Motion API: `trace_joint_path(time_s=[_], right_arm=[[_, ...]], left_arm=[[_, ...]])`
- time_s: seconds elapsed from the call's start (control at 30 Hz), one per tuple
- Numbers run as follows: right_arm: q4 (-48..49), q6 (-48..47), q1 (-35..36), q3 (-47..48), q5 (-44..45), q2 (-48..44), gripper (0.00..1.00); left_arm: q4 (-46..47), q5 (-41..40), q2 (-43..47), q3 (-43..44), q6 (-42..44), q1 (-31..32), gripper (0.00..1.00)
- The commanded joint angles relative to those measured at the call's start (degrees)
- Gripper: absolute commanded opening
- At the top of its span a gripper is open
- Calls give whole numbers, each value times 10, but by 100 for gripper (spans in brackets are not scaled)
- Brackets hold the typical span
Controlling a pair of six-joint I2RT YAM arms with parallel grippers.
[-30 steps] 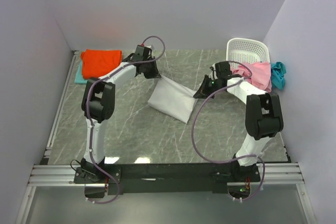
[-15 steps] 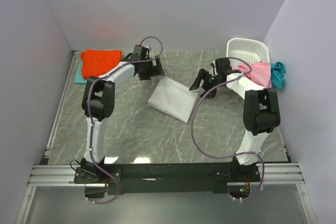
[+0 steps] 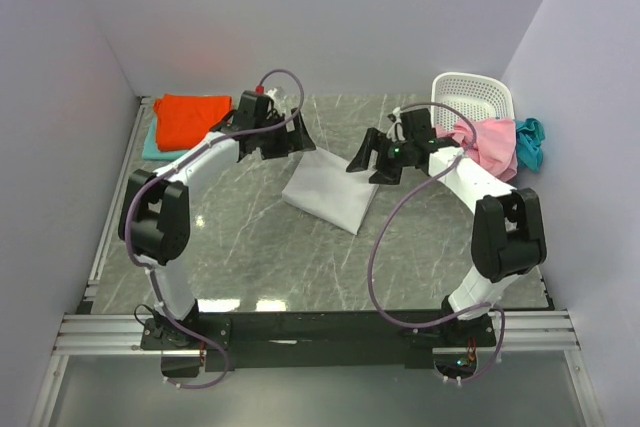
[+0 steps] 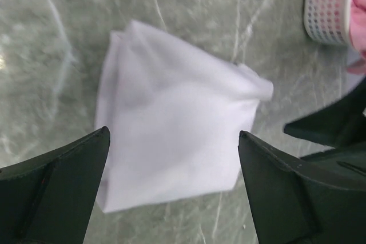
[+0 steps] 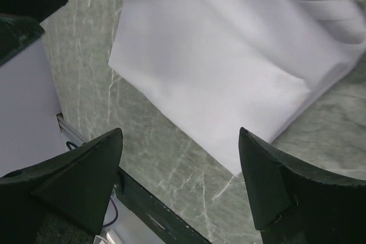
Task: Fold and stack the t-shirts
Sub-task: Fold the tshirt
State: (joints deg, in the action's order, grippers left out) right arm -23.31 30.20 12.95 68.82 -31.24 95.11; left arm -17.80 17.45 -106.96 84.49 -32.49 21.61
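Jaws open, the left gripper point(image 3: 297, 142) and right gripper point(image 3: 368, 167) hovered over the white shirt point(image 3: 330, 197), limp cloth probably best pinched at corners.

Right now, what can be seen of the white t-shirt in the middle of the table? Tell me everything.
The white t-shirt is plain, soft-looking cloth, folded into a compact, roughly square packet with layered edges and one loose, slightly curled corner. It lies flat on the grey marbled table, turned diagonally, between the two arms. The left claw and right claw hang open over it; neither grips it.
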Motion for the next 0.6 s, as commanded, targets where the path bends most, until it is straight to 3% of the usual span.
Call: trace_joint_path(time_s=[0.0, 0.23, 0.57], right_arm=[[14, 6, 20, 16, -11, 8, 88], [-5, 4, 34, 82, 39, 81, 89], [-45, -6, 27, 159, 91, 183, 89]], left_arm=[[42, 42, 36, -47, -26, 15, 99], [71, 63, 32, -110, -47, 23, 100], [65, 74, -2, -133, -40, 24, 100]])
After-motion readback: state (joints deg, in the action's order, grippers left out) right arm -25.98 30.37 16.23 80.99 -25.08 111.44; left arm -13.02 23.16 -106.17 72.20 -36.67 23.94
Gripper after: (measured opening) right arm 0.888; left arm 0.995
